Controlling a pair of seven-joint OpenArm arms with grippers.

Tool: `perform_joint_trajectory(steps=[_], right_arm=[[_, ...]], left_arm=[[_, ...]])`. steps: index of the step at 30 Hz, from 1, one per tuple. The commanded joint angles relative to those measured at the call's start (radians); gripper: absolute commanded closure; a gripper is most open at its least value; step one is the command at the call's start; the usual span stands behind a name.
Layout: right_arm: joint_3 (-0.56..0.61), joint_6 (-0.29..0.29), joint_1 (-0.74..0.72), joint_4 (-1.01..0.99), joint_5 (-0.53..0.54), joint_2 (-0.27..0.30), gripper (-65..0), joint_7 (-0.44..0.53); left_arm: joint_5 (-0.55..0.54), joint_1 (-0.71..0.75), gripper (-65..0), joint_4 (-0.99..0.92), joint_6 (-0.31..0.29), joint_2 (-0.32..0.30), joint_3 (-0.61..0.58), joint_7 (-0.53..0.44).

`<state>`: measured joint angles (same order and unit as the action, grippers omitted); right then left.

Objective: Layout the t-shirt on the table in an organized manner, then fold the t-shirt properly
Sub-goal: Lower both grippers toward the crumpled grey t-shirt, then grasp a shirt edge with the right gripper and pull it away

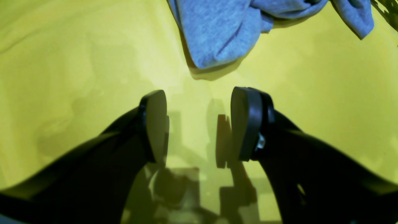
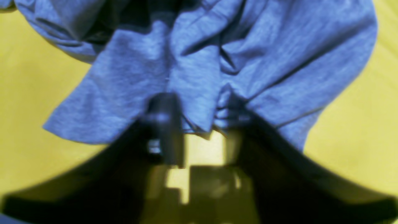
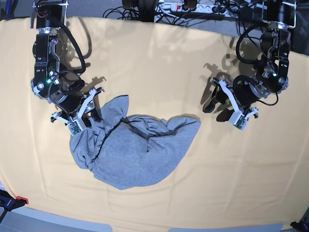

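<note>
Shirt: the grey t-shirt (image 3: 133,150) lies crumpled in a rough heap on the counter (image 3: 159,67), left of centre in the base view, with a dark collar edge showing across its upper middle.
Counter: covered in pale orange-yellow cloth, much wider than the shirt; it reads greenish yellow in both wrist views.
Right fingers: the right gripper (image 3: 91,107) sits at the heap's upper left corner in the base view. In the right wrist view its fingers (image 2: 164,124) stand apart, and a fold of shirt (image 2: 199,77) hangs into the gap between them. That view is blurred, so I cannot tell whether they press the cloth or merely straddle it.
Left fingers: the left gripper (image 3: 216,102) hovers over bare counter, just beyond the shirt's right tip in the base view. In the left wrist view its fingers (image 1: 155,124) are spread wide, with nothing between them but yellow cloth.
Shirt from the left wrist: the shirt (image 1: 224,34) lies ahead of the fingertips, near but not touching.
Cables: dark cables (image 3: 193,7) run along the far edge of the counter.
</note>
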<state>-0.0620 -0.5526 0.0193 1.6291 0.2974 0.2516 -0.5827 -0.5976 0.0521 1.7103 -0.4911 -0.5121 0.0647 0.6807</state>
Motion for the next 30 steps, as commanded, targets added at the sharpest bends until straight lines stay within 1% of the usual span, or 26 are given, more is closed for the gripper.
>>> perform_joint_trajectory(steps=[1,2,4,5,7,10,12,15,18,20,22,23,27,28,30], right_arm=[[-0.003,0.007,-0.020,0.015,0.016,0.009,-7.2,0.030],[-0.003,0.006,-0.023,0.015,0.016,0.009,0.0,0.028],[-0.004,0.003,-0.026,0.025,0.016,0.010,0.0,0.009],[-0.005,0.002,-0.027,0.039,0.017,0.010,0.0,-0.016],[-0.005,0.002,-0.026,0.086,0.034,0.012,0.0,-0.094],[-0.016,0.003,0.012,0.217,0.062,0.020,0.0,-0.204],[-0.036,0.003,0.075,0.324,0.062,0.032,0.0,-0.242],[-0.073,0.006,0.200,0.473,0.069,0.037,0.0,-0.274],[-0.098,0.035,0.330,0.588,0.062,0.037,0.0,-0.276],[-0.117,0.050,0.412,0.659,0.039,0.037,0.0,-0.283],[-0.142,0.076,0.483,0.725,-0.016,0.037,0.0,-0.294],[-0.157,0.090,0.516,0.727,-0.043,0.037,0.0,-0.298],[-0.232,0.151,0.643,0.727,-0.105,0.037,0.0,-0.301],[-0.251,0.154,0.664,0.727,-0.118,0.037,0.0,-0.310],[-0.284,0.161,0.698,0.727,-0.123,0.037,0.0,-0.360]], left_arm=[[-0.013,-0.016,-34.0,0.015,-0.003,-0.011,0.007,-0.023],[-0.013,-0.017,-34.0,0.015,-0.003,-0.011,0.007,-0.023],[-0.013,-0.018,-34.0,0.015,-0.003,-0.012,0.007,-0.023],[-0.013,-0.018,-34.0,0.015,-0.003,-0.012,0.007,-0.022],[-0.013,-0.019,-34.1,0.015,-0.003,-0.013,0.007,-0.021],[-0.014,-0.016,-34.0,0.015,-0.009,-0.023,0.007,-0.013],[-0.013,-0.016,-34.0,0.015,-0.016,-0.027,0.007,0.009],[-0.014,-0.016,-34.1,0.015,-0.015,-0.039,0.007,0.008],[-0.045,-0.016,-34.1,0.015,-0.015,-0.045,0.007,0.008],[-0.059,-0.016,-34.0,0.015,-0.034,-0.045,0.007,0.009],[-0.067,-0.016,-34.0,0.015,-0.068,-0.045,0.007,0.009],[-0.067,-0.016,-34.0,0.015,-0.077,-0.045,0.007,0.009],[-0.069,-0.016,-34.1,0.015,-0.079,-0.045,0.007,0.009],[-0.070,-0.016,-34.0,0.015,-0.079,-0.045,0.007,0.008],[-0.067,-0.017,-34.0,0.015,-0.079,-0.045,0.007,0.009]])
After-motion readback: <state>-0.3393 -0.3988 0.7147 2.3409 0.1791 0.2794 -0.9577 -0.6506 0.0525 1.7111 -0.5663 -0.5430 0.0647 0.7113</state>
